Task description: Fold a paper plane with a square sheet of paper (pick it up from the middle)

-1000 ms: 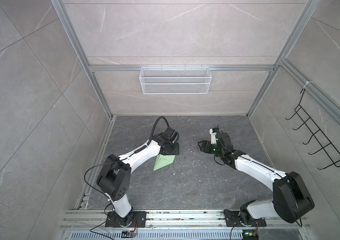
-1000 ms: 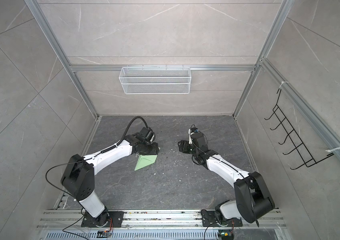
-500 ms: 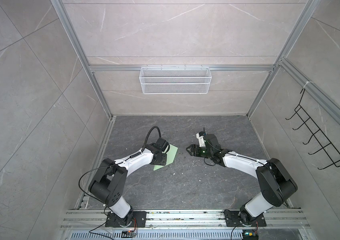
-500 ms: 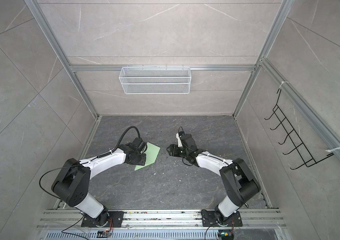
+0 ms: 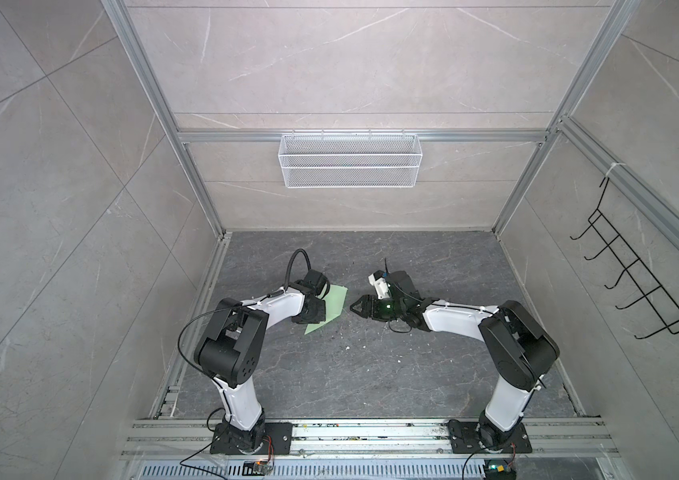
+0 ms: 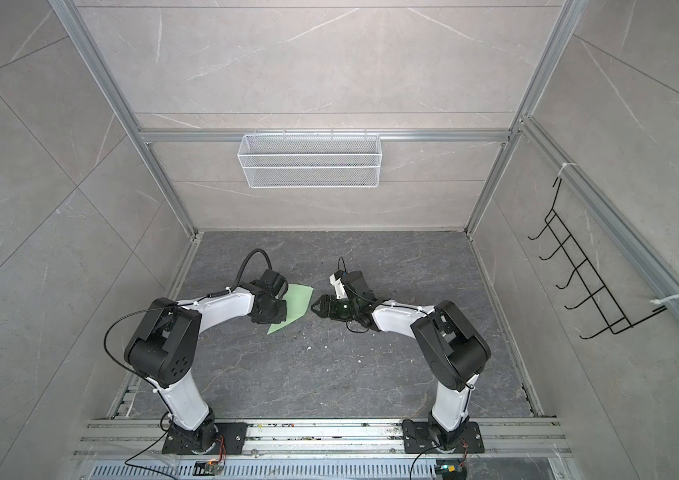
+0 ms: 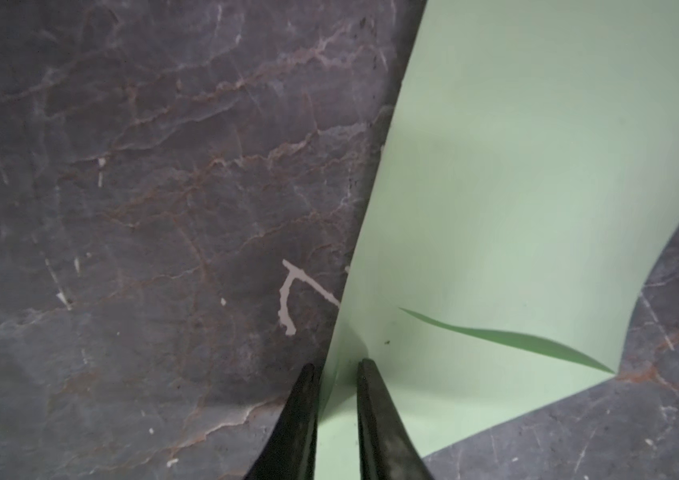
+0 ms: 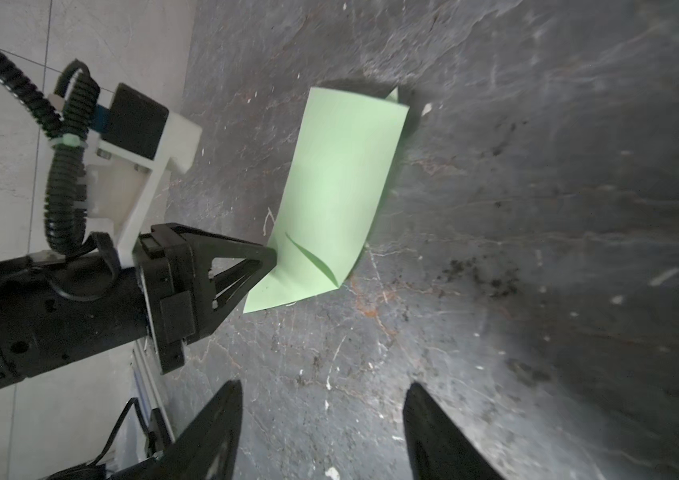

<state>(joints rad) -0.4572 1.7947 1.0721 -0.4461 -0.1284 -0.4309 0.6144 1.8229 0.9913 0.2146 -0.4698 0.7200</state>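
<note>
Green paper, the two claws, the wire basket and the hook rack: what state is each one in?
green paper: folded over, lying on the table, one edge lifted.
left claw: nearly closed astride that lifted edge; grip uncertain.
right claw: open, holding nothing.
wire basket: hanging on the back rail.
hook rack: hanging, hooks bare.

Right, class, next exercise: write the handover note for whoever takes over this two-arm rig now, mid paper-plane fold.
Left gripper: jaws nearly together astride one edge of the green paper, which curls up between them; firm pinch not confirmed.
Right gripper: open, empty, near the paper, not touching it.
Paper: on the dark table, folded over, one layer gaping near a corner.
Done: apparently a first fold.
To do: secure the grip, make the remaining folds; no plane shape yet.
</note>
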